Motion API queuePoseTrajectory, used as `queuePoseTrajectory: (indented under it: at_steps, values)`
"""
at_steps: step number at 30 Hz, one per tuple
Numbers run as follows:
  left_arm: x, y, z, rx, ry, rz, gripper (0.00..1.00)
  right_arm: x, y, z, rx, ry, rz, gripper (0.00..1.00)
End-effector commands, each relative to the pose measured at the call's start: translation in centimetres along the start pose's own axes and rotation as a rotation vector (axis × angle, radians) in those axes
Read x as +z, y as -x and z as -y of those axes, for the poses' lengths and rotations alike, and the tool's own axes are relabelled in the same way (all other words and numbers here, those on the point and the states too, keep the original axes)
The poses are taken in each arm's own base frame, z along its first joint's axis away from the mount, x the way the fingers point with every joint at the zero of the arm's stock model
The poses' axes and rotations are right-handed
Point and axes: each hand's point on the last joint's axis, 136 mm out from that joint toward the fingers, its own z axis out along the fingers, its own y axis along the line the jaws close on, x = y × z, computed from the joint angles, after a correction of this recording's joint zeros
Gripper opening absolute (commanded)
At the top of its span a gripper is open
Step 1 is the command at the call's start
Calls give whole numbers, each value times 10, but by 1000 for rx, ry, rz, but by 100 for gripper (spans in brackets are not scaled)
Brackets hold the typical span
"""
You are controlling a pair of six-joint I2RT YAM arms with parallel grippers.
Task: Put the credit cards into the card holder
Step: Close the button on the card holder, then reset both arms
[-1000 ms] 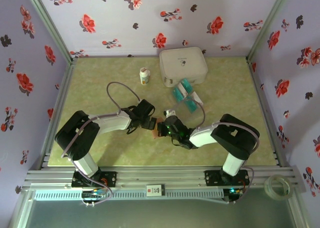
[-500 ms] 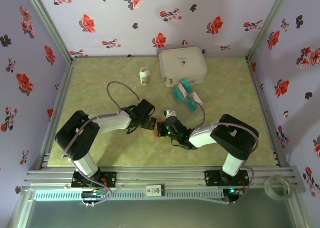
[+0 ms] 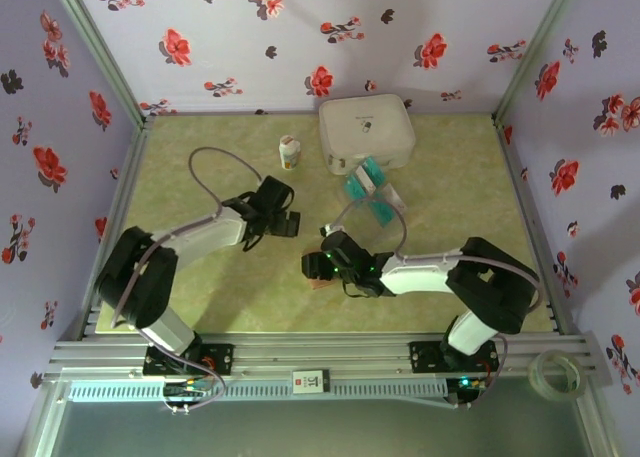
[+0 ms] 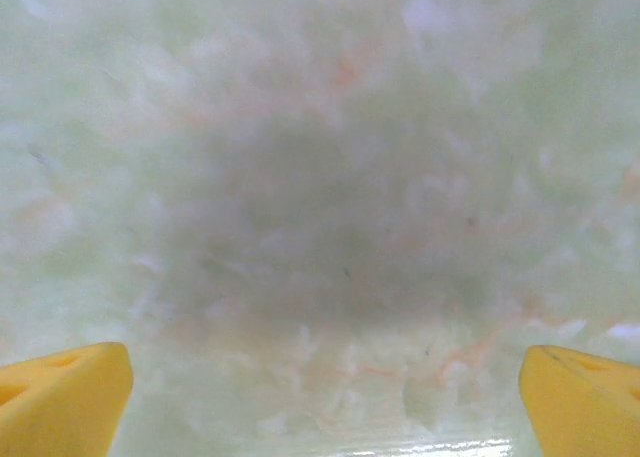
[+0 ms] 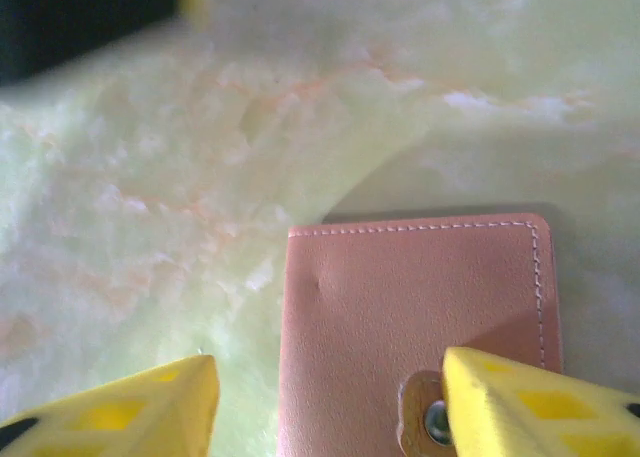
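Note:
The brown card holder (image 5: 400, 297) lies folded shut and flat on the table, its snap button (image 5: 436, 423) by the right finger. My right gripper (image 5: 330, 407) hovers over it, open; the left finger (image 5: 130, 417) is off its edge and the right finger (image 5: 540, 402) is above the flap. From above, my right gripper (image 3: 318, 266) covers most of the card holder (image 3: 320, 281). The teal credit cards (image 3: 366, 186) lie in a loose pile in front of the white case. My left gripper (image 3: 282, 214) is open over bare table, its yellow fingertips (image 4: 60, 397) wide apart.
A big white rounded case (image 3: 366, 132) stands at the back, with a small white bottle (image 3: 289, 153) to its left. Floral walls close in the table on three sides. A tape roll (image 3: 560, 370) lies outside the frame at the near right.
My right gripper has opened and shifted slightly left and nearer, with the card holder lying under it. My left gripper has drawn back up and to the left, away from the holder.

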Motion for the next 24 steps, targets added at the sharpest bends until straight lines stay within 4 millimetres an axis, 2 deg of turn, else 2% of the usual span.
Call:
queuePoseTrajectory:
  at_steps: [1,4,7,10,13,17,22,24]
  values:
    - [-33,36,-15,-59,-28,116,100,-24,5,-2,-64,-48,-42,71]
    - [-60,58,-32,-136,-50,238,100,-56,35,-11,-89,-51,39,85]
    - [-87,73,-48,-183,-64,356,100,-98,71,-11,-88,-70,150,99]
    - [-112,82,-60,-173,-70,483,100,-148,105,3,-70,-136,276,99]
    - [-133,85,-76,-161,-34,575,100,-201,134,40,-23,-282,436,99]
    - [-142,79,-101,-146,69,646,100,-267,153,104,68,-522,698,99]
    - [-142,76,-137,-131,226,697,100,-322,156,169,186,-791,910,99]
    - [-137,76,-158,-134,296,693,100,-332,159,195,245,-872,944,99]
